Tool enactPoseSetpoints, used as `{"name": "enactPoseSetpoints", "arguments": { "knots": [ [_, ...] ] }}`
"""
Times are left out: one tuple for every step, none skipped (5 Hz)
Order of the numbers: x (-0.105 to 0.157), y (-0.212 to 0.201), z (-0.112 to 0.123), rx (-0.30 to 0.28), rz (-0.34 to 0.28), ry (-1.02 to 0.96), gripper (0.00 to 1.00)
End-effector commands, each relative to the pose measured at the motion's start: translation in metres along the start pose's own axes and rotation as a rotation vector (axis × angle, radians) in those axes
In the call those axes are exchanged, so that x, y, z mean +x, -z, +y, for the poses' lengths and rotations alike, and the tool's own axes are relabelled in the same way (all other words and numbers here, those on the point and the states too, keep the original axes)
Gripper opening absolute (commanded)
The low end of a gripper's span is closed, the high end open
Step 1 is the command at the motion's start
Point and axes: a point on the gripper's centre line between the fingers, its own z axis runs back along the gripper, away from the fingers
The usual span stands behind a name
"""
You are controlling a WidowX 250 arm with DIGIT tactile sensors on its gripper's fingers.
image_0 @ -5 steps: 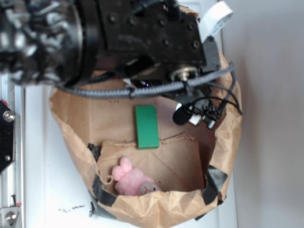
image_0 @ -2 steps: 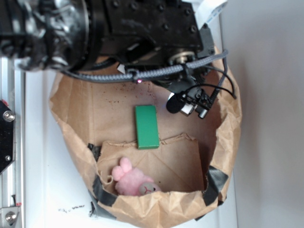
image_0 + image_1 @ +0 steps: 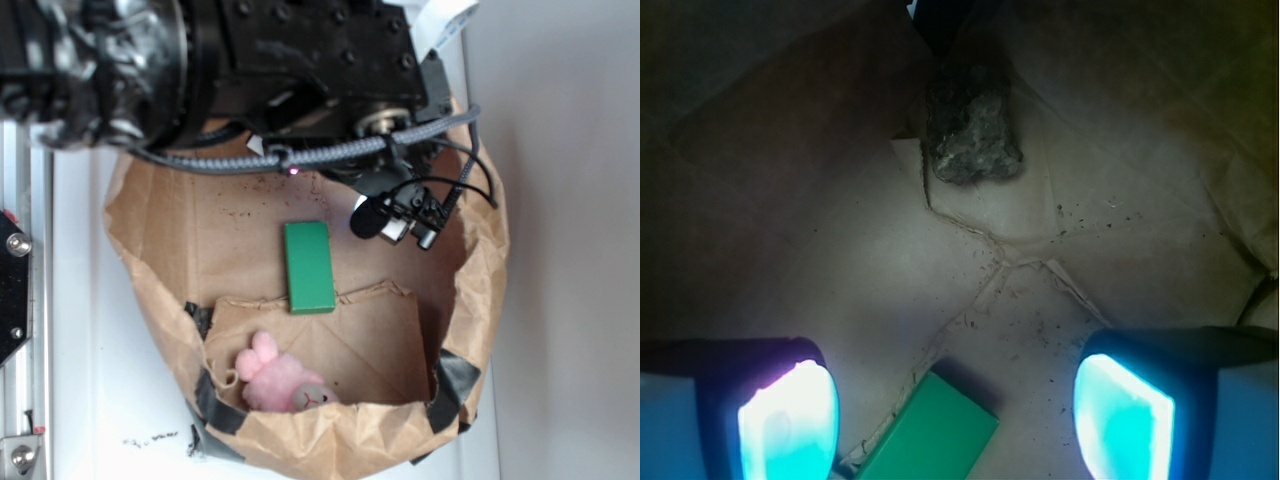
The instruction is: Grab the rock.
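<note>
While the pincer [image 3: 955, 410] hangs released with nothing between its pads, the rock [image 3: 973, 125] rests apart near the paper bag's [image 3: 480, 300] far wall; the green block [image 3: 930, 435] lies just below the pads.

We see the exterior view bright and evenly lit, the black robot arm [image 3: 250, 70] blurred at twelve o'clock. Our wrist view is dim, shadowed at ten o'clock, with the glowing cyan finger pads [image 3: 790, 420] overexposed.

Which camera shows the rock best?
The wrist view. The rock lies in plain sight on the brown paper, ahead of the open gripper. In the exterior view the arm hides it; no rock shows there.
</note>
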Motion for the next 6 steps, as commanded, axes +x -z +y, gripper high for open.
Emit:
{"name": "enactPoseSetpoints", "arguments": {
  "knots": [
    [0.032,-0.004,0.006,-0.055,-0.065,-0.028,1.00],
    [0.040,-0.002,0.010,-0.066,-0.068,-0.022,1.00],
    [0.043,-0.002,0.024,-0.081,-0.069,0.009,1.00],
    [0.037,-0.008,0.038,-0.106,-0.068,0.040,1.00],
    [0.032,-0.002,0.044,-0.145,-0.116,0.041,1.00],
    [0.034,0.008,0.045,-0.162,-0.170,0.030,1.00]
  ]
}}
